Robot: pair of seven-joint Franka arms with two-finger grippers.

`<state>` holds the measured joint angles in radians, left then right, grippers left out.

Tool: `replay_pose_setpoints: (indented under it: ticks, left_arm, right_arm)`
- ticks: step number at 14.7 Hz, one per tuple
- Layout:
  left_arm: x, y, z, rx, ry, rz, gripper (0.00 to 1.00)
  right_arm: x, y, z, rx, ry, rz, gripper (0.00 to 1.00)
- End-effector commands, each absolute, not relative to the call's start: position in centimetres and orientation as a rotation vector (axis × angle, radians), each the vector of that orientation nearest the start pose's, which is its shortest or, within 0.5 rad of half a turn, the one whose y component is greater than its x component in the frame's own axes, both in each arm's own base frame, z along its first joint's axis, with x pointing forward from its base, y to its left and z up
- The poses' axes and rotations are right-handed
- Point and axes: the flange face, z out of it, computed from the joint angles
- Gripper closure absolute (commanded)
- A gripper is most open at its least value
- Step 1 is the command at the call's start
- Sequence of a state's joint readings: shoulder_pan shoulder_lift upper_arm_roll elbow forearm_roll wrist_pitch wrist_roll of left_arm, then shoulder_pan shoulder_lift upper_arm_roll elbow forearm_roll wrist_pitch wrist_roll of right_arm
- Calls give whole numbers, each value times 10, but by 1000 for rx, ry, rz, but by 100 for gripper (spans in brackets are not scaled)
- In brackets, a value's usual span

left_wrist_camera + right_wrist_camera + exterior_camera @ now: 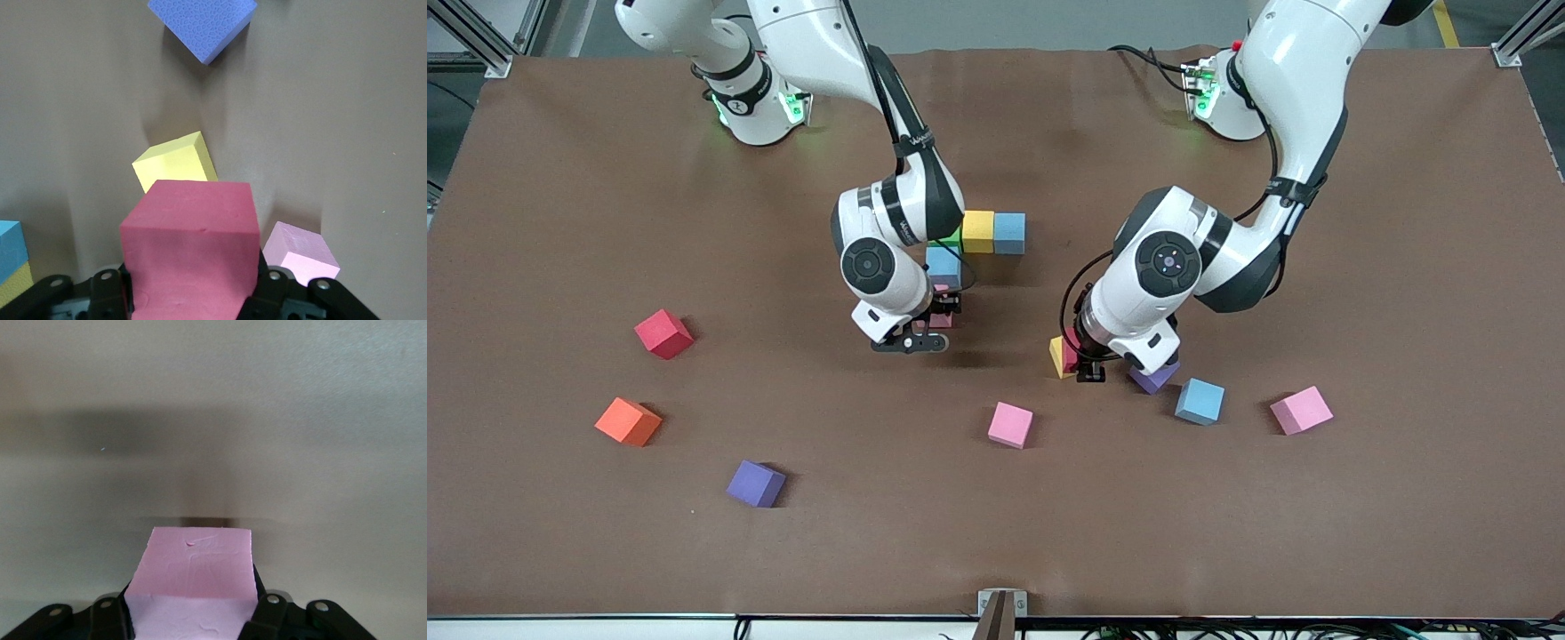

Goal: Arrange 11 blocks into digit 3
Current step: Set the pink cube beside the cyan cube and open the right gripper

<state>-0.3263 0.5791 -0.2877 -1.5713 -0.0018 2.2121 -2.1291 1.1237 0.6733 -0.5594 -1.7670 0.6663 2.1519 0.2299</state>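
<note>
Left claw pinches a red cube and hangs over the bench just beside a loose yellow cube and a purple cube. Right claw pinches a pink cube, low at the near end of the started figure: green cube, yellow cube and light blue cube in a row, another light blue cube nearer the front camera. Loose around: red, orange, purple, pink, light blue and pink cubes.
</note>
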Motion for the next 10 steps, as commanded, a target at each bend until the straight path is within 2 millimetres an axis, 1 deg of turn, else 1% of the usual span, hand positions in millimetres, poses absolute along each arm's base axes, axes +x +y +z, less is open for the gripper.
replay_pose_setpoints:
  ticks: [1,2,5,10]
  left_arm:
    - [587,-381,323,-2293,-2319,220,100]
    - [586,-382,324,-2295,-2319,221,100]
    - [586,-383,322,-2295,-2316,223,100]
    - [585,-384,321,-2297,-2311,224,100]
  right_arm:
    - [514,394,214,-2994,48,300,85]
    - [513,394,209,-2998,50,309,85]
    - [511,395,206,-2986,77,322,85]
    - [510,394,202,-2990,59,339,85]
